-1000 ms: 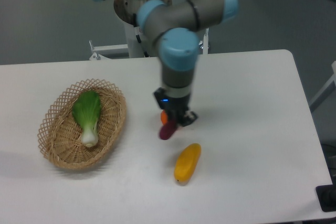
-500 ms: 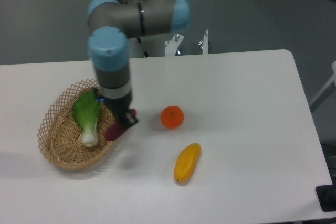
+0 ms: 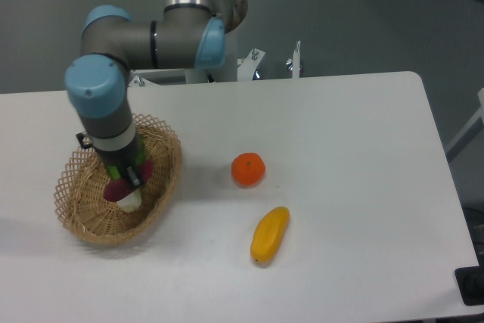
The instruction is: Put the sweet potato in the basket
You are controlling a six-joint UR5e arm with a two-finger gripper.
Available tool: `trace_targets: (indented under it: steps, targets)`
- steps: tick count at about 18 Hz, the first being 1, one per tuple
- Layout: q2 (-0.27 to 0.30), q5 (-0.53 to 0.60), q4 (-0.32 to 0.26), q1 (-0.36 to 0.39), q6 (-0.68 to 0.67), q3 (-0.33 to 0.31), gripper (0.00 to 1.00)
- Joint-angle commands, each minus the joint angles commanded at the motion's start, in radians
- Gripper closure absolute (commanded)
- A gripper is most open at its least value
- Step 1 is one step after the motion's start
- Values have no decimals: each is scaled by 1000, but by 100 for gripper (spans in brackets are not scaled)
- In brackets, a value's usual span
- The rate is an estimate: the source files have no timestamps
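Table [image 3: 355,149], claw [image 3: 128,175] w/ sweet potato [image 3: 117,189] now over basket [image 3: 162,187]

White table [image 3: 355,149], rounded corner at far right, matte top. Three things sit directly on it:
- wicker basket [image 3: 162,187], oval, light tan, open lattice rim, at the left side, well in from the near edge
- round orange [image 3: 248,169], roughly mid-table, right of the basket and clear of it
- yellow-orange oblong fruit [image 3: 270,234], just below and slightly right of the orange, near it but not touching, lying at a slant with its upper end pointing up-right

The basket throws a soft shadow onto the tabletop along its near side. Robot base mount stands at the table's far edge, behind the basket.
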Motion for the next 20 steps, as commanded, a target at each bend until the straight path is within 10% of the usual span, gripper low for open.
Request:
trace_targets:
  steps: [3,7,20]
  targets:
    - [-15,-2,8,-11,-20,6,49]
    - [-31,0,67,-35,-77,12,0]
    - [41,51,103,98,-92,12,0]
